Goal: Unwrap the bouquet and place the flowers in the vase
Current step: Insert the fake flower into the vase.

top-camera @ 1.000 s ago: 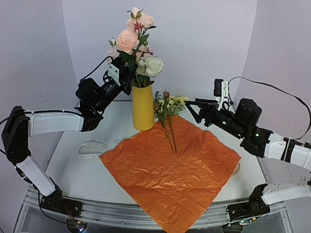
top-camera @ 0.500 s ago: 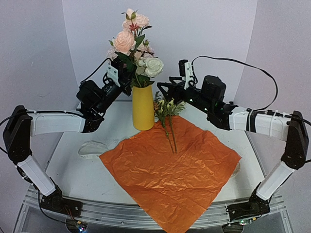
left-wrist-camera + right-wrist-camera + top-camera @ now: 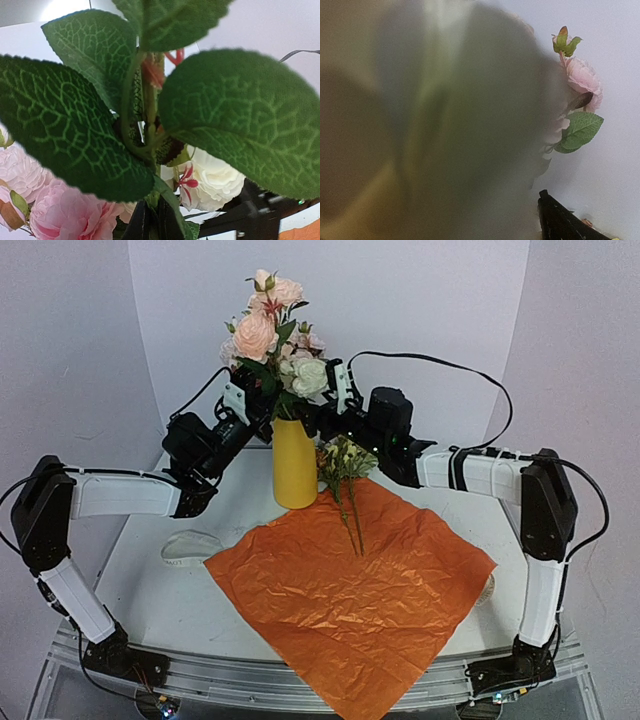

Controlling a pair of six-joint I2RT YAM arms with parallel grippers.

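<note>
A: Asking after the flowers [image 3: 345, 462]: where were they found?
B: Laid on the paper [image 3: 350, 600], blooms just beside the vase [image 3: 294, 468].
A: Grippers?
B: The roses [image 3: 275, 330] were clamped by the left gripper [image 3: 264, 412]; the right gripper [image 3: 322, 416] couldn't be judged.

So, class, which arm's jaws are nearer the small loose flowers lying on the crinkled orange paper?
Right. Right arm: jaws close above the flowers. Left arm: jaws beyond the tall yellow vase, at the rose stems.

Fingers [image 3: 136, 226] pinch a broad-leaved stem [image 3: 149, 135] beside pink and white roses [image 3: 75, 215].
</note>
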